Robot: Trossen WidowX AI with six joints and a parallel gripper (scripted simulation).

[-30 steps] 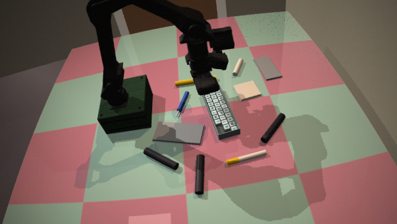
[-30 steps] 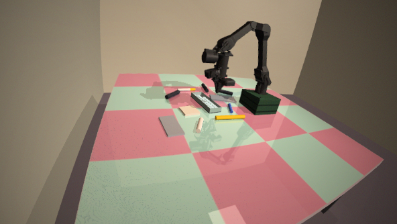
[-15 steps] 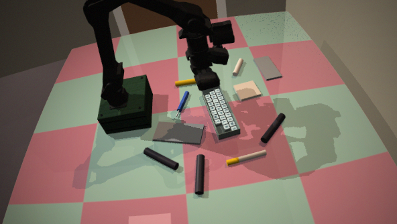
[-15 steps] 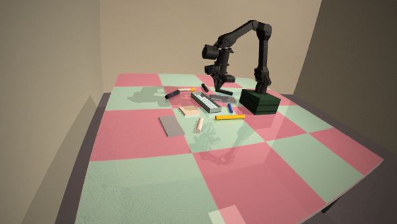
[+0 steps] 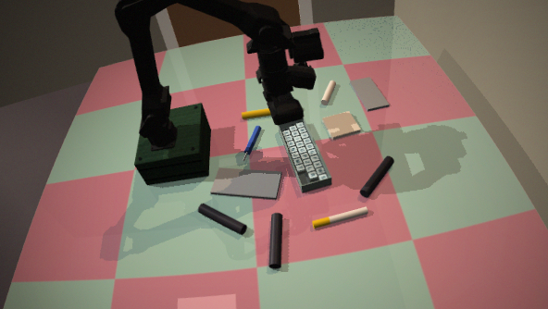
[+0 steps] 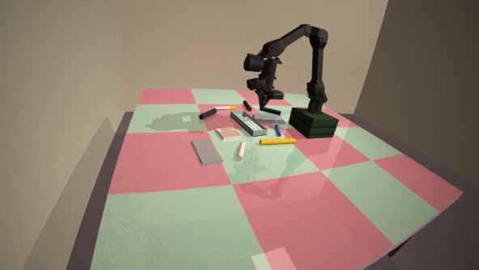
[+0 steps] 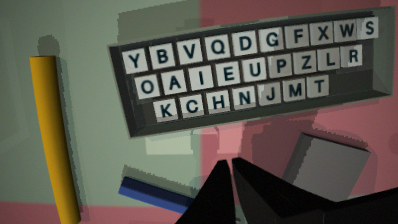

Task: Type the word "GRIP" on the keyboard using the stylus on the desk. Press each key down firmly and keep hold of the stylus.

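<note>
The keyboard (image 5: 317, 183) (image 6: 261, 132) (image 7: 350, 85) is a grey tray of white letter keys; in the wrist view it spans the top, with G, R, I and P visible. The blue stylus (image 5: 254, 136) (image 6: 277, 129) (image 7: 152, 194) lies on the table between the keyboard and the robot's base. Its metal tip shows in the top view; the left finger covers that end in the wrist view. My gripper (image 6: 262, 107) (image 7: 229, 167) is nearly closed, a thin empty gap between its fingertips. It is above the table, beside the keyboard on the stylus's side. Its fingertips are hidden in the top view.
A yellow rod (image 5: 254, 114) (image 6: 277, 141) (image 7: 49, 125) lies beyond the stylus. A grey plate (image 5: 247, 183) lies near the stylus tip. A tan block (image 5: 342, 124) (image 6: 228, 132) and pale rod (image 5: 329, 92) (image 6: 241, 150) lie beyond the keyboard. Black rods lie around.
</note>
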